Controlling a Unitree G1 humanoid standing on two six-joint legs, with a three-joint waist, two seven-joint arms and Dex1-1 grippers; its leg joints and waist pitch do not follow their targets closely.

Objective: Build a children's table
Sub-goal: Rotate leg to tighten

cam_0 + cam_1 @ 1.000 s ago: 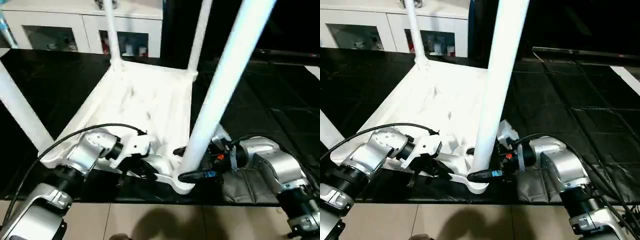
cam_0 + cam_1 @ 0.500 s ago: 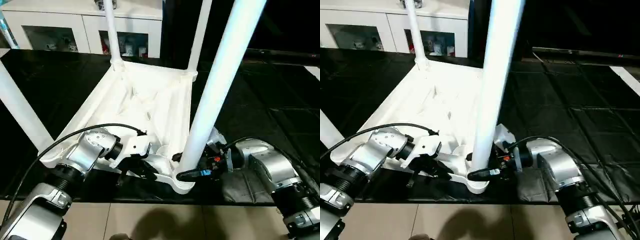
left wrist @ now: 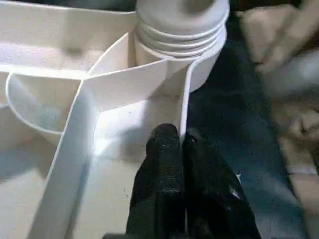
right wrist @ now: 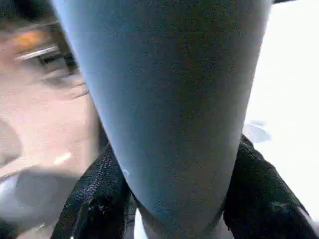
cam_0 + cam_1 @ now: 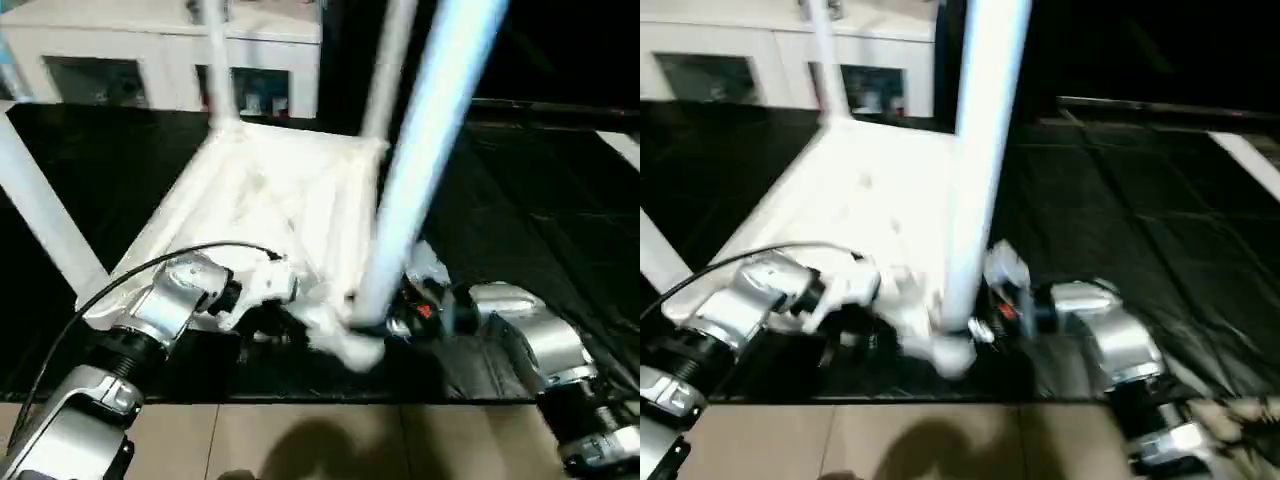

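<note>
Near leg (image 5: pixel 420 170) now leans less vs 1 s back, closer to upright in its corner socket (image 5: pixel 352 345), and the R gripper (image 4: pixel 164 199) has narrowed onto it: black fingers (image 4: pixel 97 199) sit either side of the leg's base, clamped on the tube just above the socket. R forearm (image 5: pixel 520 325) lies low on the dark mat (image 5: pixel 520 200), pointing in at the leg from the right. L gripper (image 3: pixel 174 189) hasn't changed: fingers pressed together, pinching the thin rim wall of the tabletop (image 5: pixel 290 190) right beside that same socket; threaded collar of the socket (image 3: pixel 182 22) visible just past the fingertips. Tabletop is upside down on the mat, ribbed underside up, near corner between the two grippers. Other legs standing in their sockets: far-left leg (image 5: pixel 212 60), far-right leg (image 5: pixel 385 60), near-left leg (image 5: pixel 40 215) at left edge. White cabinet (image 5: pixel 170 50) w/ glass doors behind the table. Black cable (image 5: pixel 130 275) loops over L forearm (image 5: pixel 175 300). Tan floor (image 5: pixel 300 440) along the near edge of the mat.
</note>
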